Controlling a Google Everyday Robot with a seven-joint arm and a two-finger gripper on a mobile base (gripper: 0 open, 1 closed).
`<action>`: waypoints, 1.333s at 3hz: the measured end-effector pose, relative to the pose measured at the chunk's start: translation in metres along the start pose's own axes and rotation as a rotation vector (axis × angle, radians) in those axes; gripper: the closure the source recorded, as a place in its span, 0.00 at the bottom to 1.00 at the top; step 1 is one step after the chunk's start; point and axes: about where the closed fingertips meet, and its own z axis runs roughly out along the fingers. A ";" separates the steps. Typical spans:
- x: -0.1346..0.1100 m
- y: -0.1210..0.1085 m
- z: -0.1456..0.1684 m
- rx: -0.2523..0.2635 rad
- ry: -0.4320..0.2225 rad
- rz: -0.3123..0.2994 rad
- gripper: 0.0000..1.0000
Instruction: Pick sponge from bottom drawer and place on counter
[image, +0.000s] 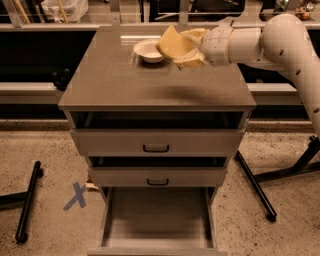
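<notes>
Fingers pinch the sponge above the worktop's back edge, beside the bowl; released here, it would land on the worktop.

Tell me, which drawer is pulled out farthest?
The bottom drawer, floor fully exposed; the top drawer and middle drawer sit barely open. The gripper holds the sponge over the counter.
</notes>
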 end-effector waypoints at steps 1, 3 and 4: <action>0.015 -0.016 0.006 0.045 0.058 0.075 1.00; 0.035 -0.024 0.008 0.072 0.171 0.192 1.00; 0.044 -0.023 0.010 0.063 0.207 0.240 0.81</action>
